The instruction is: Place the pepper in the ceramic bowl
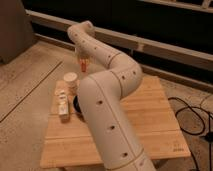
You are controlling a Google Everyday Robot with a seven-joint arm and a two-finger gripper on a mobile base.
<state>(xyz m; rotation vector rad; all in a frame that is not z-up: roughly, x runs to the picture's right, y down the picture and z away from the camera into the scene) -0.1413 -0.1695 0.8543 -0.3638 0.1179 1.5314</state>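
arm bent high over surface
pincer hangs above cup, grasping pepper; bowl mostly hidden.

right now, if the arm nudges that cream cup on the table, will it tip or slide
The cream cup looks taller than wide, so a high push would probably tip it. It seems small and light, so a low nudge might slide it across the wooden table. The gripper hangs above it with the pepper.

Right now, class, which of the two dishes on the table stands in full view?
The cream cup, pale and upright. The dark ceramic bowl hides behind the arm. The gripper holds the pepper above.
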